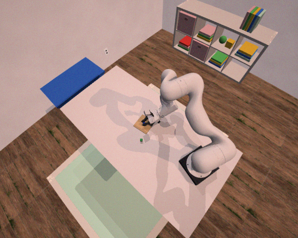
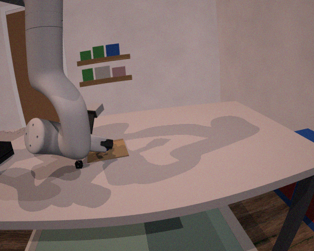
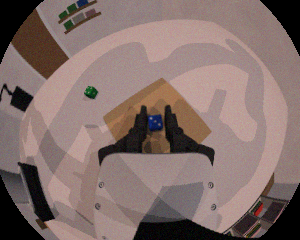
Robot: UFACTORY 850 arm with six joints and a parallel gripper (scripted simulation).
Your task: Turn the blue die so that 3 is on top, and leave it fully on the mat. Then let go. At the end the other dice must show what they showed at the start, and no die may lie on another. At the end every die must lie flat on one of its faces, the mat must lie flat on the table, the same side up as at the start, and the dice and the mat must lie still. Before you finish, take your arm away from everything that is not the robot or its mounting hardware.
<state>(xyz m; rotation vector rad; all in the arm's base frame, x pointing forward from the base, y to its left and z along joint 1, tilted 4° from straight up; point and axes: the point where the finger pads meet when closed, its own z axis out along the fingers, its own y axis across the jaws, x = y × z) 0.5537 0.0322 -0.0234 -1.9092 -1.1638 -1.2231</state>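
The blue die (image 3: 156, 120) lies on the tan mat (image 3: 185, 115) between my fingers. My gripper (image 3: 155, 112) is low over the mat, and its fingers stand slightly apart from the die's sides, so it is open. The die's top face shows white pips. In the top view the gripper (image 1: 147, 119) covers most of the blue die (image 1: 144, 123) on the mat (image 1: 142, 126). In the exterior view the gripper (image 2: 107, 144) is at the mat's (image 2: 112, 152) far part. A green die (image 1: 141, 140) lies on the table off the mat; it also shows in the wrist view (image 3: 90, 92).
In the exterior view the green die (image 2: 78, 163) looks dark and sits just left of the mat, under my arm's elbow. The arm's base (image 1: 199, 167) stands at the table's edge. A bookshelf (image 1: 221, 40) stands far off by the wall.
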